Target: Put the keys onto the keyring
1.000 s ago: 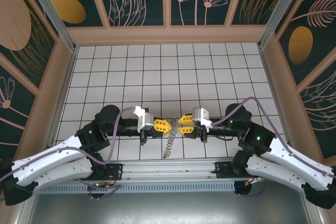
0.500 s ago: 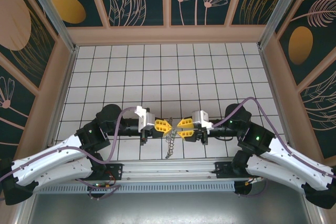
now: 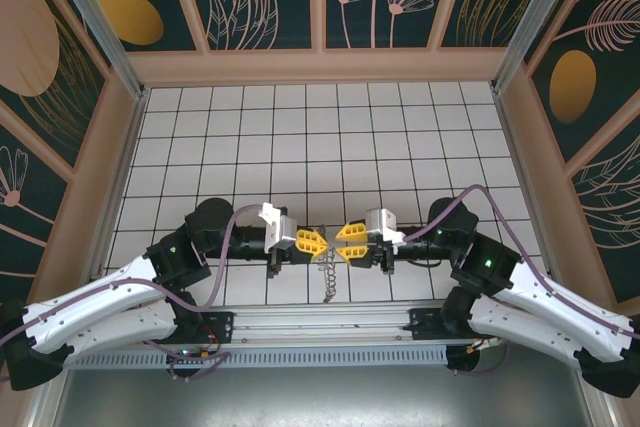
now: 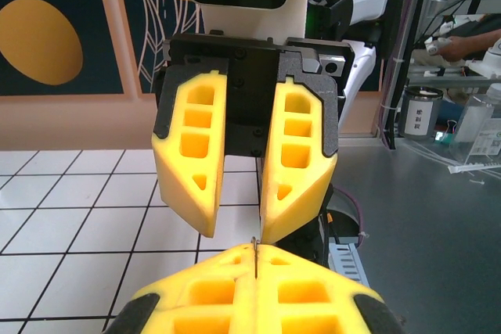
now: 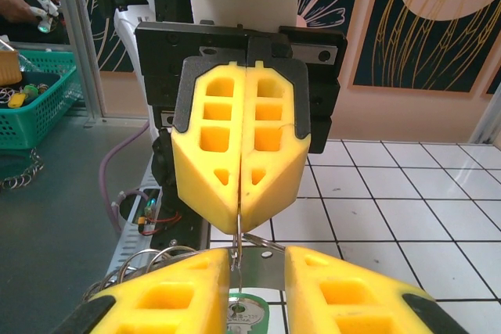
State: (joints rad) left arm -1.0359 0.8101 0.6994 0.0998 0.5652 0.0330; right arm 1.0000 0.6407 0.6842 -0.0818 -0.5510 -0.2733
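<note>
My left gripper (image 3: 313, 241) (image 4: 254, 260) is shut on the thin wire of the keyring (image 4: 254, 248) (image 5: 238, 228), pinched at its fingertips. The right gripper (image 3: 345, 242) (image 5: 258, 271) faces it tip to tip. Its fingers stand a little apart, and a flat grey metal plate (image 5: 288, 263) spans the gap between them. A green-headed key (image 5: 249, 312) hangs just under that plate, with the ring wire running down to its hole. A dull metal chain (image 3: 327, 275) dangles below the two grippers. More wire loops (image 5: 129, 260) lie to the left of the right gripper's fingers.
The grippers meet high over the white tiled floor (image 3: 320, 147), close to the near metal rail (image 3: 320, 325). Wooden walls (image 3: 320, 65) close in the back and sides. A green basket (image 5: 35, 107) and bottles (image 4: 470, 127) stand off the table.
The two grippers have hardly moved. The hanging chain has shifted slightly to the right.
</note>
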